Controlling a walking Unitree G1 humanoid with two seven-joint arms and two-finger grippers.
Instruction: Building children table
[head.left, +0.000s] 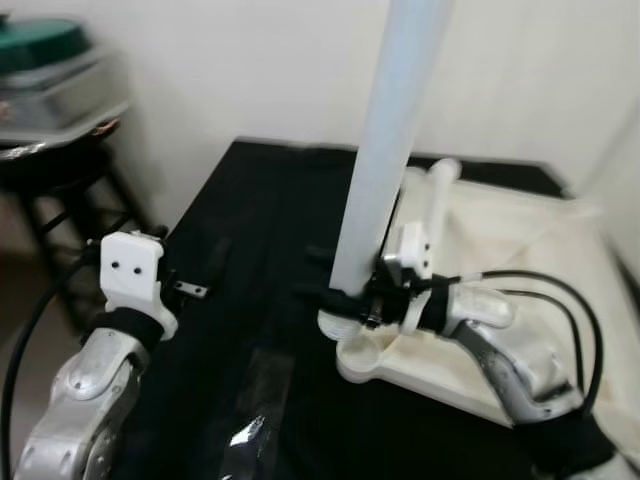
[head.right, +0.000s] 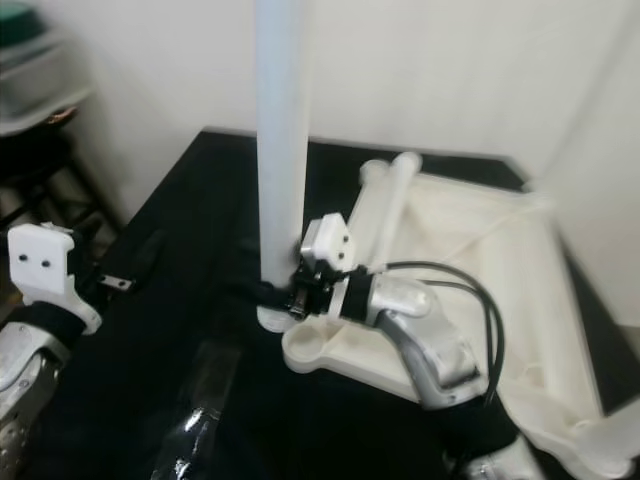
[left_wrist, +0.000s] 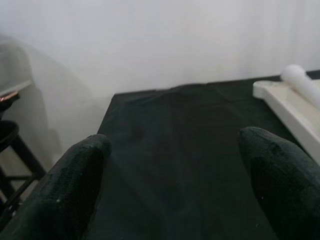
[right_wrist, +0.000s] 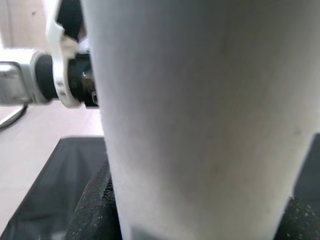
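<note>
Right hand gripping an upright white table leg near its base, left hand hovering open over the black tabletop, holding nothing

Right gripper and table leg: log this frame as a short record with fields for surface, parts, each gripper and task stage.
surface: black cloth over a table
parts: white tabletop lying flat; upright white leg; one more leg lying on the tabletop, another standing upright at its near right corner
right gripper: shut on the upright leg near its base, at the tabletop's corner
left gripper: open, above bare cloth
task stage: leg being fitted; whether seated, cannot tell
</note>
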